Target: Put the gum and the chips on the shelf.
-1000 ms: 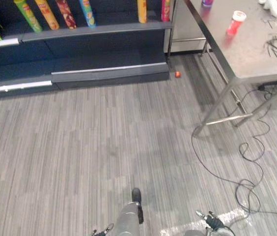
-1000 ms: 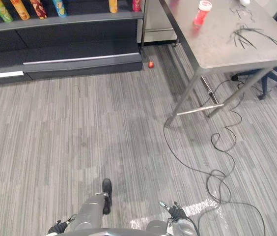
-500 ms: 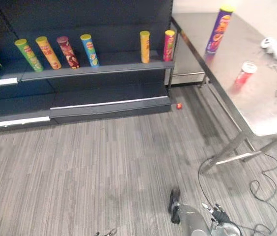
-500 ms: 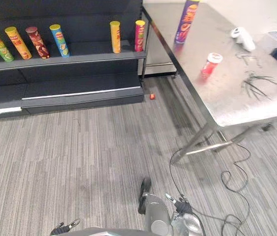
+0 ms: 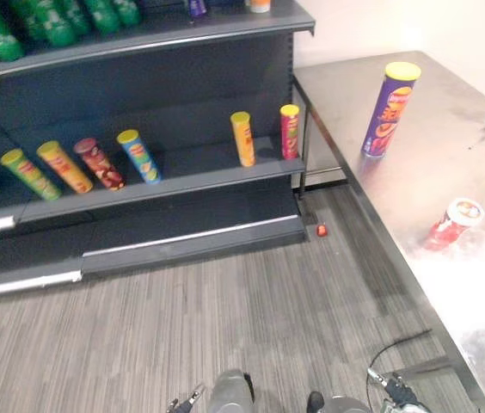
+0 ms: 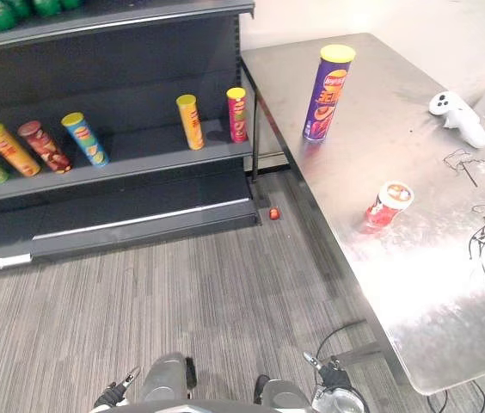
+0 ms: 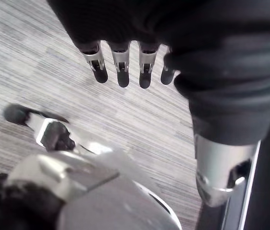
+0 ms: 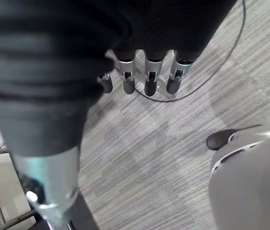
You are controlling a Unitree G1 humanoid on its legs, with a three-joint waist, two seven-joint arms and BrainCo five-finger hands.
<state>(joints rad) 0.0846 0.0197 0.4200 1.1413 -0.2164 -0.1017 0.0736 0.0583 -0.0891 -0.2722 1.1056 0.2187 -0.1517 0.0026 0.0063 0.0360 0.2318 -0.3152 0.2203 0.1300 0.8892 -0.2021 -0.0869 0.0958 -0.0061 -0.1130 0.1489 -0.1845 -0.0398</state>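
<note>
Walked forward; things unmoved. Your chips can (image 6: 328, 90) and gum tub (image 6: 386, 203) stand on the surface (image 6: 414, 275), off the shelf (image 6: 139, 162). Left hand (image 7: 122, 72), right hand (image 8: 149, 80): fingers loose, empty. Nothing placed yet.

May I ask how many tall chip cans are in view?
7: green, yellow, maroon, blue, orange and pink cans on the shelf, purple can on the table; more may be hidden.
</note>
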